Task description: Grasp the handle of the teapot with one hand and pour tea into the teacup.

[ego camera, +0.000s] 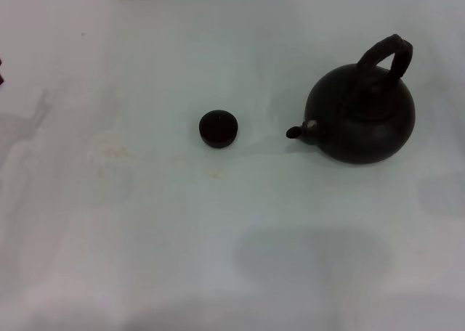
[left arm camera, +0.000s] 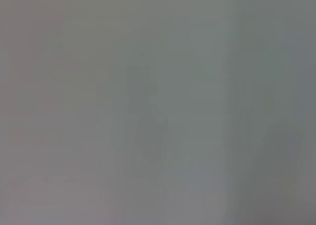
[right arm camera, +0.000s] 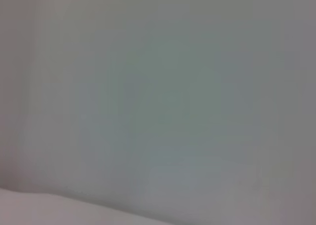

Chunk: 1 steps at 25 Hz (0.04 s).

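**Teapot and teacup stand apart on the counter, no hand on either**

In the head view a white counter (ego camera: 145,258) fills the scene. The teapot (ego camera: 361,115) sits upright on the right side, toward the far part of the surface. It is round, matte black and much larger than anything else here. Its handle (ego camera: 386,56) arches over the top, standing up and leaning slightly to the right, with open space under the hoop. The short spout (ego camera: 299,131) points left, toward the teacup (ego camera: 219,128).

The teacup stands near the middle of the counter, to the left of the teapot and well apart from it, with bare surface between the spout tip and the cup. It is small, round and dark, seen almost from above. I cannot tell whether it holds any liquid.

Faint yellowish stains (ego camera: 112,152) mark the counter to the left of the cup, and soft grey shadows lie on the near part and along the left side.

Neither hand appears in the head view, so I cannot tell whether the left hand or the right hand is spread or pressed together. Nothing touches the handle. The left wrist view shows only a plain grey surface with a dim darker shadow on it; the right wrist view shows a plain pale surface with a lighter band along one edge
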### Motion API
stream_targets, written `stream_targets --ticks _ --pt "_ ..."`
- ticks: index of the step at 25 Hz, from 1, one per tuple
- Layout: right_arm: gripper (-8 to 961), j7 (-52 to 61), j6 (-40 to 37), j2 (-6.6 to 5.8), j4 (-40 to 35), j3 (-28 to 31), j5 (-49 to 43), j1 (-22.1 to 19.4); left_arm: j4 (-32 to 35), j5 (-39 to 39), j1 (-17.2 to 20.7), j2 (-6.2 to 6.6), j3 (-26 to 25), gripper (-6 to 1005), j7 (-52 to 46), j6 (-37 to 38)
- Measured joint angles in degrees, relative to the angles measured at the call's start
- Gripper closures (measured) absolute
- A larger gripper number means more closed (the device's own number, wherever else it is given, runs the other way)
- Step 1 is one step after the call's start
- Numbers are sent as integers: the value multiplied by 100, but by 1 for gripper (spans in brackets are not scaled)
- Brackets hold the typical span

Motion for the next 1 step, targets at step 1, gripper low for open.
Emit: stream_targets --ticks 1 --pt "153 -12 -20 -2 -11 22 -11 24 1 3 -18 -5 10 172 -72 -8"
